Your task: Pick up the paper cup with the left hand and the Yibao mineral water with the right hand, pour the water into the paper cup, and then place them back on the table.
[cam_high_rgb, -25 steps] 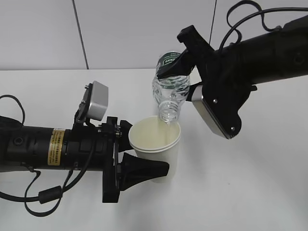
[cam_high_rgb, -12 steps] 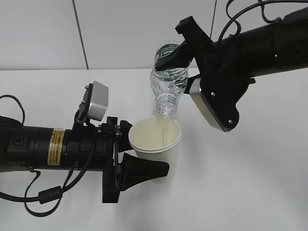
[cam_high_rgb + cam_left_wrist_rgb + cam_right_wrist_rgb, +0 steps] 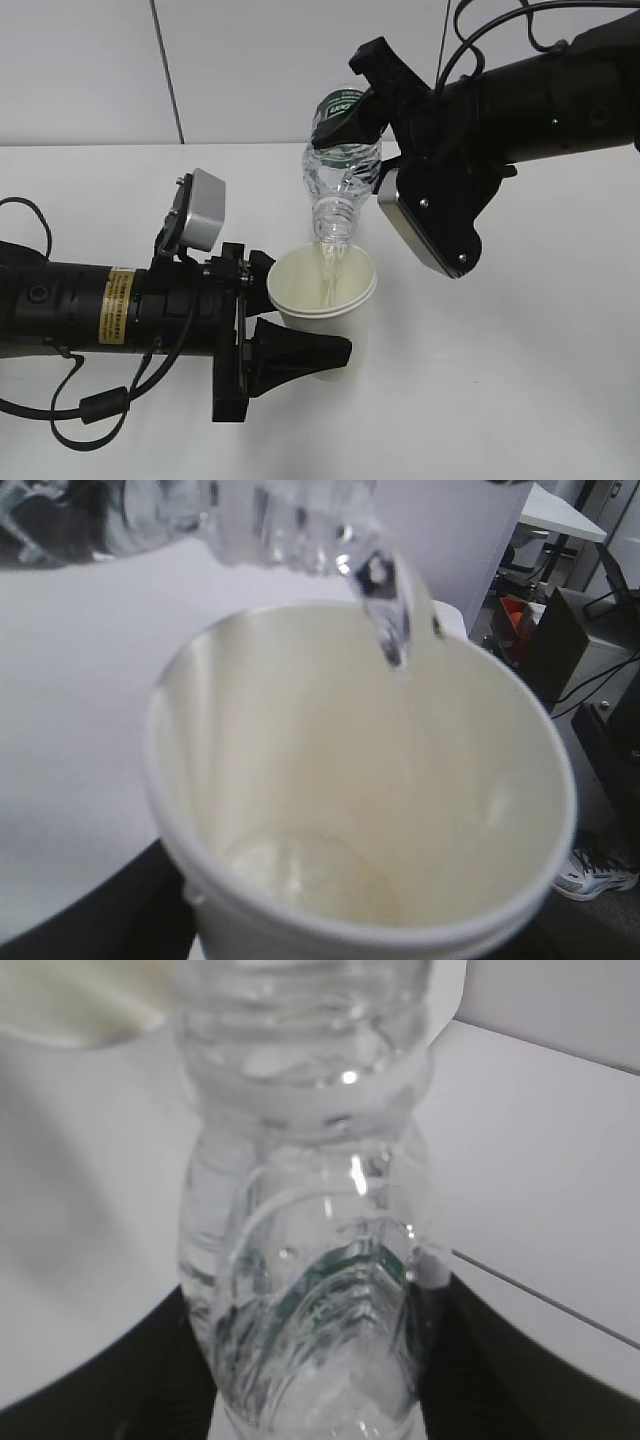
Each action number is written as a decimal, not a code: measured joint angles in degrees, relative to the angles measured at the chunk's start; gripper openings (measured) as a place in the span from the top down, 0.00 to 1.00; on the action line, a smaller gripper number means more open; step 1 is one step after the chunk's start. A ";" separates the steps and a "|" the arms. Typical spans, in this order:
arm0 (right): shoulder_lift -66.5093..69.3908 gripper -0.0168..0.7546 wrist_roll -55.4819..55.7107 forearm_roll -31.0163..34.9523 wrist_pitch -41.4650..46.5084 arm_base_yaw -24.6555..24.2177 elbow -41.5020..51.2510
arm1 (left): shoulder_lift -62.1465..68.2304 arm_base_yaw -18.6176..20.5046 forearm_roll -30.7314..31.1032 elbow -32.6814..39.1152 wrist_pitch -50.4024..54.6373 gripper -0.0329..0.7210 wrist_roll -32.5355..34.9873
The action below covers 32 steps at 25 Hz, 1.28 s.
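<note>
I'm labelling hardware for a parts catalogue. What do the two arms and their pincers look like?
The left arm is a black cylinder with a yellow printed label, a grey box camera on top, thin black cables and a black angular pincer. The right arm is bulkier and black, with looping black cables, a grey-white box module and a black pincer.

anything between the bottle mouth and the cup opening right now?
Nothing but water. The Yibao mineral water, tipped mouth-down in the right hand, sits directly above the paper cup held by the left hand. Only the water stream crosses the gap, falling inside the rim in the left wrist view.
</note>
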 joint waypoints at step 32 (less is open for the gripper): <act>0.07 0.42 -2.44 0.00 1.77 0.00 0.00 | 0.00 0.00 0.39 0.00 0.00 0.38 -0.02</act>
